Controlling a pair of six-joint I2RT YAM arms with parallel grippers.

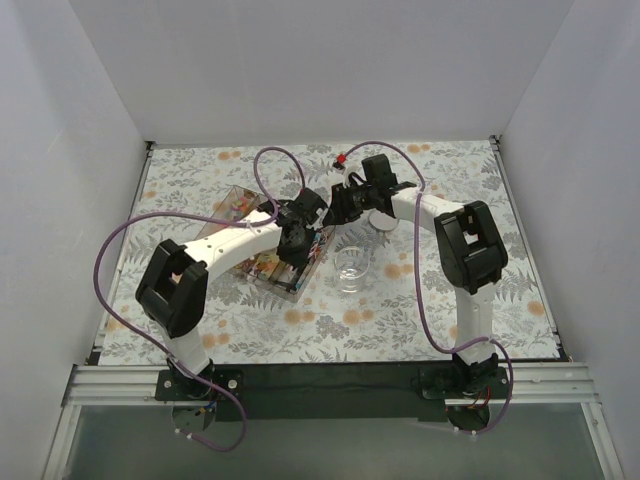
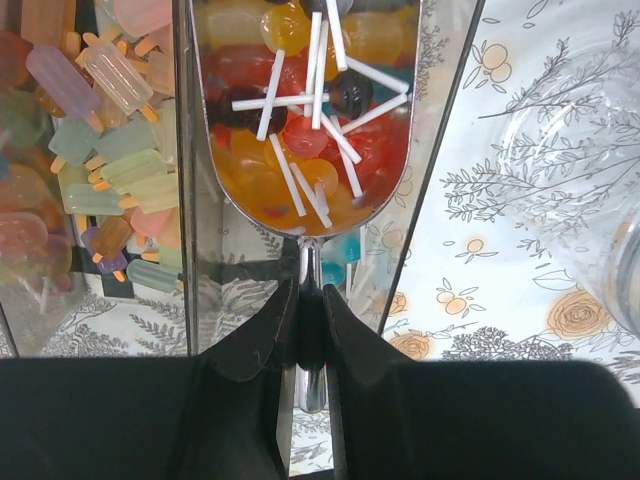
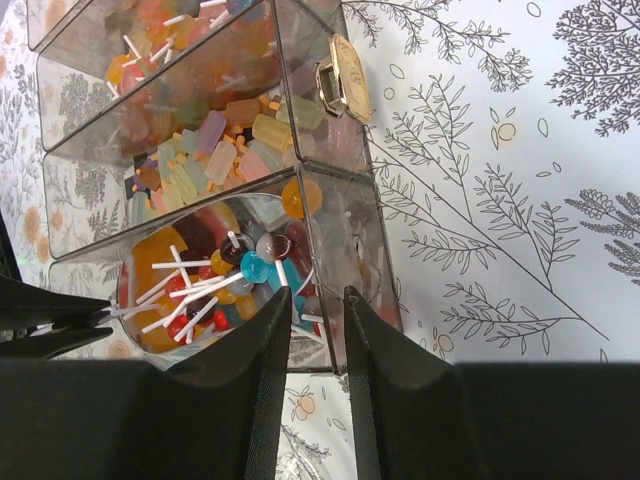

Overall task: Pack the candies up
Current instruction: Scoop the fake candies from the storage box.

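Left hand [image 2: 310, 292]: closed tight on the handle of a metal scoop [image 2: 311, 255].
Candies [image 2: 250, 150]: stick sweets heaped in the scoop bowl just ahead of that hand, inside a clear box [image 3: 340, 215].
Glass jar [image 2: 590, 180]: to that hand's right, on the counter [image 2: 480, 300].
Right hand [image 3: 317, 312]: slightly parted, holding nothing, box corner just beyond its tips.

One scoop [image 2: 311, 262], one jar [image 1: 352, 270], many candies [image 2: 250, 160]

Candies [image 2: 300, 135]: orange, red, yellow and blue on white sticks, in a silver scoop [image 2: 312, 275]. Pastel ones fill the clear box [image 3: 365, 240], which has a gold clasp [image 3: 345, 78]. Cloth [image 3: 500, 250]: white, grey leaves, orange flowers. Purple cables [image 1: 417, 290].
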